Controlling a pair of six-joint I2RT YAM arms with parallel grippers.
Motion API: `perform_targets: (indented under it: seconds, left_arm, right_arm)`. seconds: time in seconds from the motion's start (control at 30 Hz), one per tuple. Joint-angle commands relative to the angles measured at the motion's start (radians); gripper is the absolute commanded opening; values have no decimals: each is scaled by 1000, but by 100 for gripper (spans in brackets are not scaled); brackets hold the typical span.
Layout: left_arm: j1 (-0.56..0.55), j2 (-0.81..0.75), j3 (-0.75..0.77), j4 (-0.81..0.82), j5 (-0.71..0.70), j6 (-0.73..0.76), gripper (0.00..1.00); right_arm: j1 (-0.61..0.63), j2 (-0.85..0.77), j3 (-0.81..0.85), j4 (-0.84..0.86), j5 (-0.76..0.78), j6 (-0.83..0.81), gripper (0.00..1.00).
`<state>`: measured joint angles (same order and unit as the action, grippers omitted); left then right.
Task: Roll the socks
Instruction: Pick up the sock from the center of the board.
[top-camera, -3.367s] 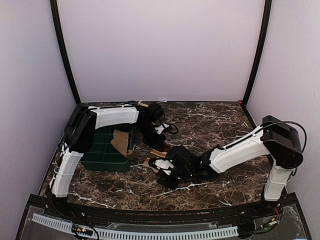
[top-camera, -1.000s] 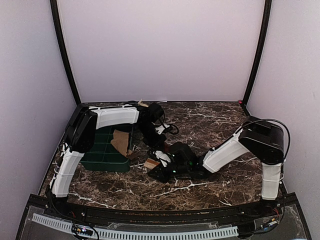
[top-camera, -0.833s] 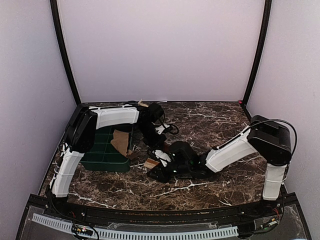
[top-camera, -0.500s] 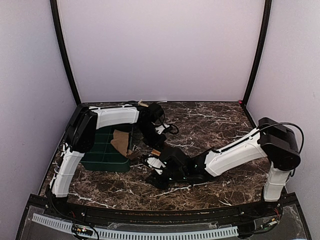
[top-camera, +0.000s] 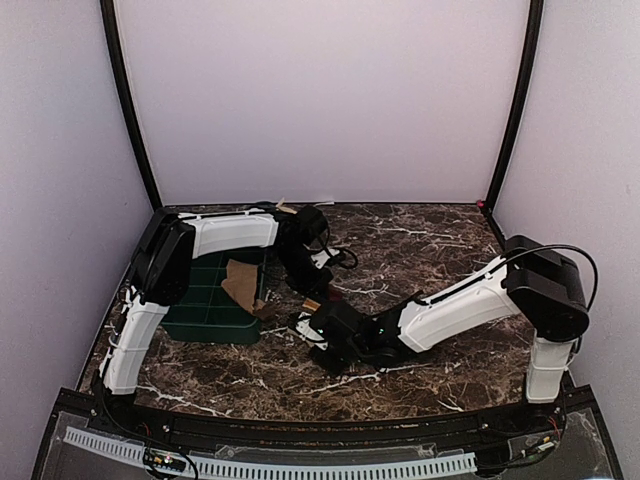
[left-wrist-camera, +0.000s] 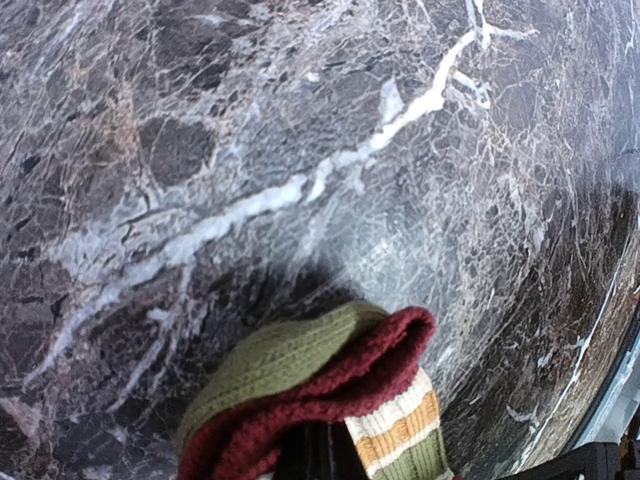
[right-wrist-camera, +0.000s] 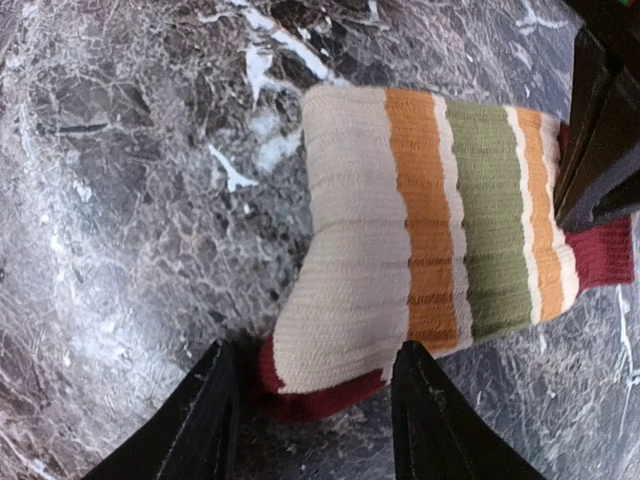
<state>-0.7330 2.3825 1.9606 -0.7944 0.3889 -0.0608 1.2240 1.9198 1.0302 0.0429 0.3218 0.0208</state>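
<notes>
1. Tabletop (top-camera: 440, 250): we see dark brown marble with white veins, enclosed by pale walls on three sides.
2. Arms: the left arm (top-camera: 235, 232) reaches in from the left side and bends down toward the middle of the tabletop. The right arm (top-camera: 450, 308) stretches low from the right side toward the same spot. The two wrists are near each other.
3. Green bin (top-camera: 200, 305): it sits on the left part of the tabletop, under the left arm's white link.
4. Flat tan piece (top-camera: 240, 283): it lies at the bin's right side, over its rim. We cannot tell whether it is a sock.
5. Sock (right-wrist-camera: 400, 240): it lies flat and unrolled on the marble near the centre, between the two end effectors. It is cream, with orange and olive stripes and dark red end patches. In the left wrist view its olive and dark red end (left-wrist-camera: 300, 370) is bunched and folded.
6. Left end effector (top-camera: 314, 292): it is pressed together, pinching that bunched end of the sock.
7. Right end effector (right-wrist-camera: 312, 380): its fingers (right-wrist-camera: 215, 420) are spread. They stand on either side of the sock's other dark red end and are not clamped on it.
</notes>
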Motion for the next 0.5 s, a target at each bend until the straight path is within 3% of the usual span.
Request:
perform_targets:
  seconds: [0.0,0.17,0.47]
  left_arm:
    - [-14,78,-36,-69,-8,19,0]
    - [-15,81,-36,-65,-4,22,0]
    - [-14,80,-34,-69,-14,29,0]
  right_arm:
    - [2,42,40,-32,32,-62,49]
    - [-8,66,56,-52,21,-77,46]
    - [-31,91,61,-139,-24,-27,27]
